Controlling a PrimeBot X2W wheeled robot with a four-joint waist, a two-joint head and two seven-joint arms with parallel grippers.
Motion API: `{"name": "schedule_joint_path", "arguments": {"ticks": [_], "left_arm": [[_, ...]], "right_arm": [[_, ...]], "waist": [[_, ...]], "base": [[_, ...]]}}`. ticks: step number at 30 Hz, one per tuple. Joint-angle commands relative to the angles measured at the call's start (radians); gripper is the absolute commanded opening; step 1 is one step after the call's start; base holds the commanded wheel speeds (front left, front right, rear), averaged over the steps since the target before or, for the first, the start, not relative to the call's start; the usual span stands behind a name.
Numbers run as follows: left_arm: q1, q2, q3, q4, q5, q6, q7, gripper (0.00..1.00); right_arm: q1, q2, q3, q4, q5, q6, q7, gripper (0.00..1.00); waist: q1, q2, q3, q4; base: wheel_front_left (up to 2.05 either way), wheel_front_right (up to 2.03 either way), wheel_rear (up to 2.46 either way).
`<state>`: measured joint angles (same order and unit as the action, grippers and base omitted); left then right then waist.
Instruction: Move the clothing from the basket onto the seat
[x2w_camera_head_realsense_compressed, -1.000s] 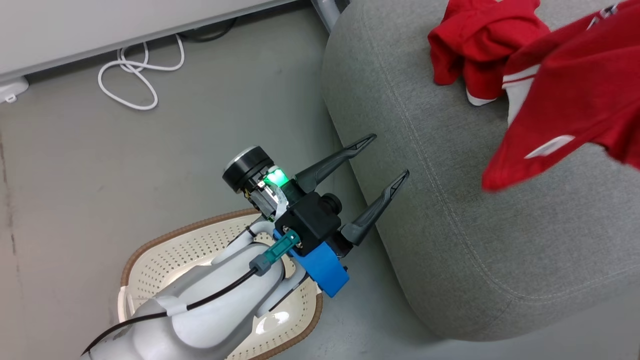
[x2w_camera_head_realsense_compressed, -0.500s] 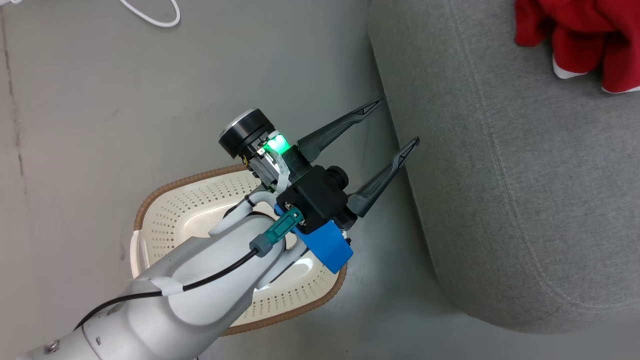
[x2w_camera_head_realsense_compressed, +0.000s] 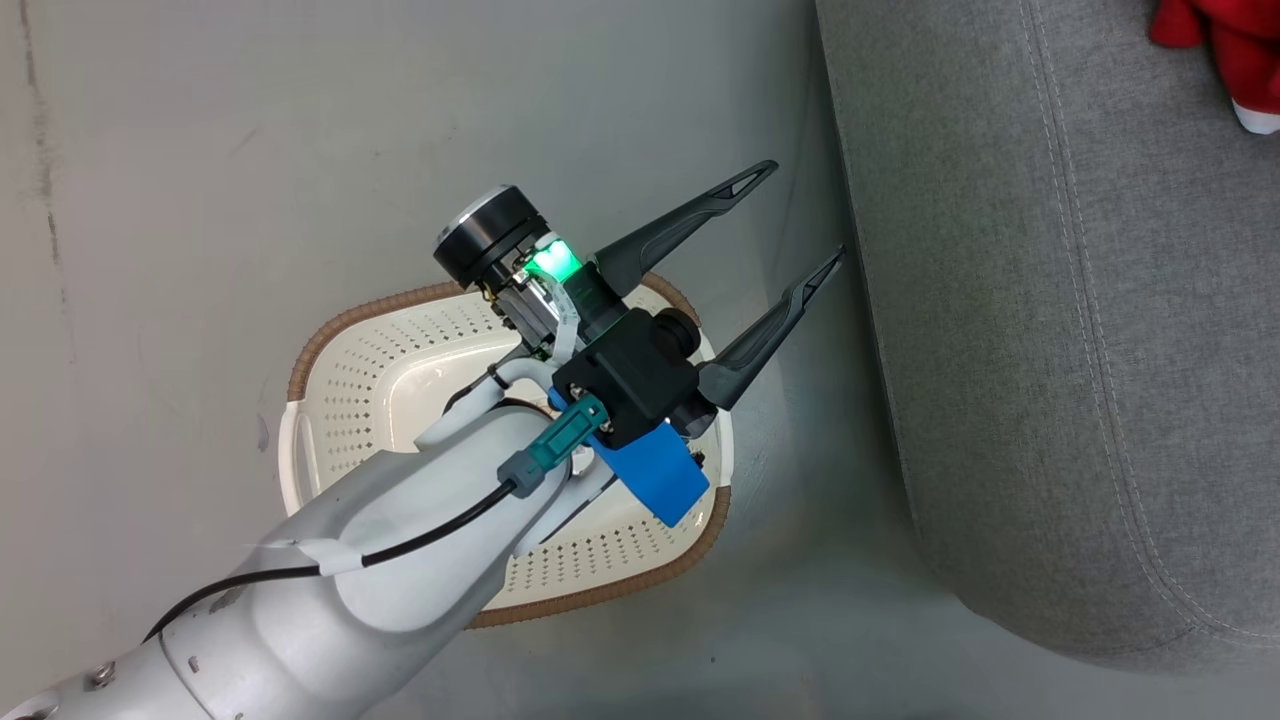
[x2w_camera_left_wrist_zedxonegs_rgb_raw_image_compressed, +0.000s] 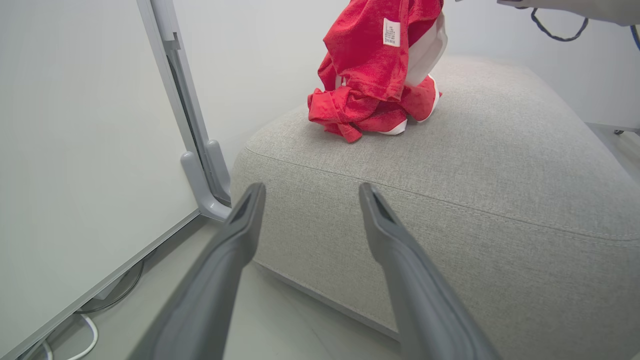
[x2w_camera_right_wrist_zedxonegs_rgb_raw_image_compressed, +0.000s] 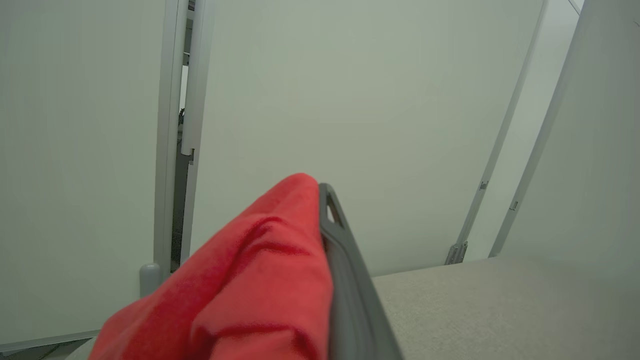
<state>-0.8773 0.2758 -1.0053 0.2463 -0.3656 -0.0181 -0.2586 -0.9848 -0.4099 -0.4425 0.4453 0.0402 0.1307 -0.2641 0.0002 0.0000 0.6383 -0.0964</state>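
While the left gripper hangs wide open and empty over the basket, I see from the head that the basket stands on the floor just beside the edge of the seat — clothing lies toward its far end. Left wrist: clothing heaped near the seat's edge, more hanging onto it. Right wrist: the right gripper is clamped shut on red clothing above the seat.

No text, brand, number or sign is legible. One label is present: a small white tag on the upper part of the red clothing, above the far end of the seat. The tag carries several lines of dark print, too small to read.
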Motion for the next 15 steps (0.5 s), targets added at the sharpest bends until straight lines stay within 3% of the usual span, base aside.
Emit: {"name": "schedule_joint_path", "arguments": {"ticks": [1,15], "left_arm": [[-0.015,-0.003,0.007,0.002,0.004,-0.001,-0.005,1.0],[-0.015,-0.003,0.013,0.009,0.004,-0.003,-0.008,1.0]], "right_arm": [[0.023,0.006,-0.011,0.012,-0.002,0.0,-0.001,0.0],[0.167,0.065,-0.073,0.159,-0.01,0.0,-0.001,0.0]], "waist": [[-0.0002,0.0,0.001,0.001],[-0.0002,0.0,0.004,0.007]], "base": [[0.0,0.0,0.0],[0.0,0.0,0.0]]}}
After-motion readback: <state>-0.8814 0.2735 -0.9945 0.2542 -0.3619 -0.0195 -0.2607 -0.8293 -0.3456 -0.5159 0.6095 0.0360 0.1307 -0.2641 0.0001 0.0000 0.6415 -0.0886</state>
